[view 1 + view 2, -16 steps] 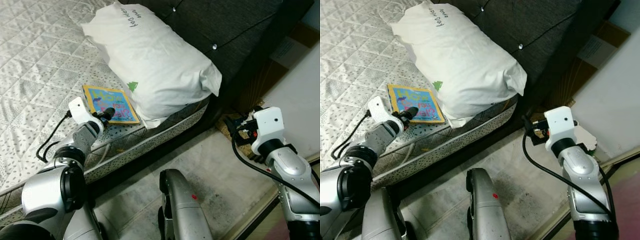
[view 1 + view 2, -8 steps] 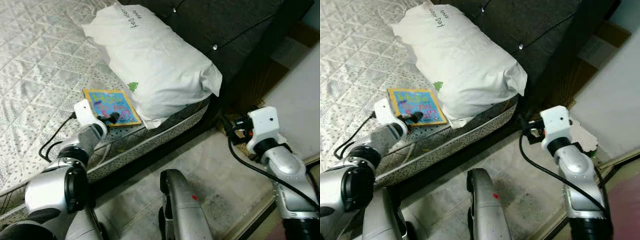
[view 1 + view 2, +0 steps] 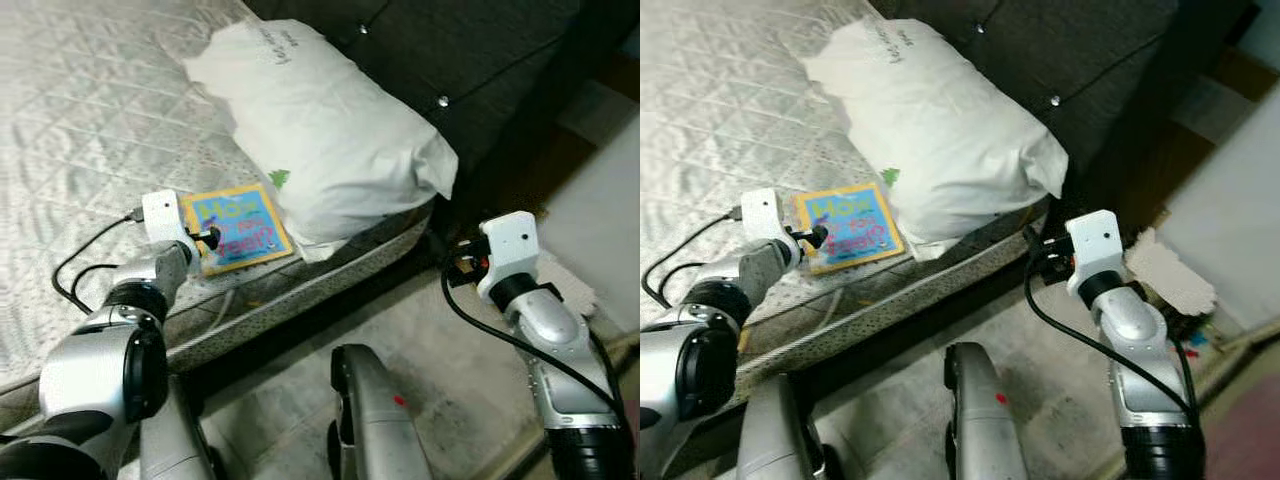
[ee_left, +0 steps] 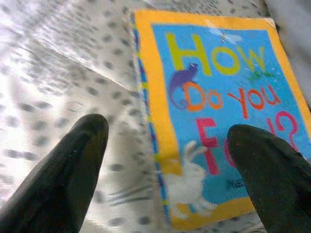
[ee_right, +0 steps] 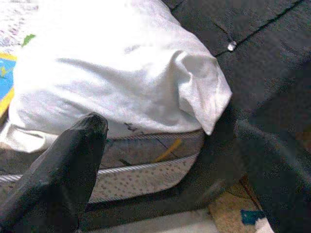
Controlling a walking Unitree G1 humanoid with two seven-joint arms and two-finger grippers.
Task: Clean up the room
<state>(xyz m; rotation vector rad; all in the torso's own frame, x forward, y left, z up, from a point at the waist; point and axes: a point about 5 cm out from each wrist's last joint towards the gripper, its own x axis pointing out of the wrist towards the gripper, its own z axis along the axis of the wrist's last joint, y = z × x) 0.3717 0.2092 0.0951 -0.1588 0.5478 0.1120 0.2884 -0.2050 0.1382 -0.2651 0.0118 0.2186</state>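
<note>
Quilted grey bed (image 3: pixel 80 120) carries a white pillow (image 3: pixel 320 130) against the dark headboard (image 3: pixel 480 50). Just beside the pillow, near the mattress edge, lies a picture book (image 3: pixel 238 228). Left gripper (image 4: pixel 170 155) hovers spread open, straddling the book's edge. Right gripper (image 5: pixel 170 160), also open, hangs off the bed, beyond the pillow's far corner.

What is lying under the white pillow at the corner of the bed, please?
The white pillow rests on the quilted mattress and lies just beside the picture book. Anything beneath it is covered.
</note>
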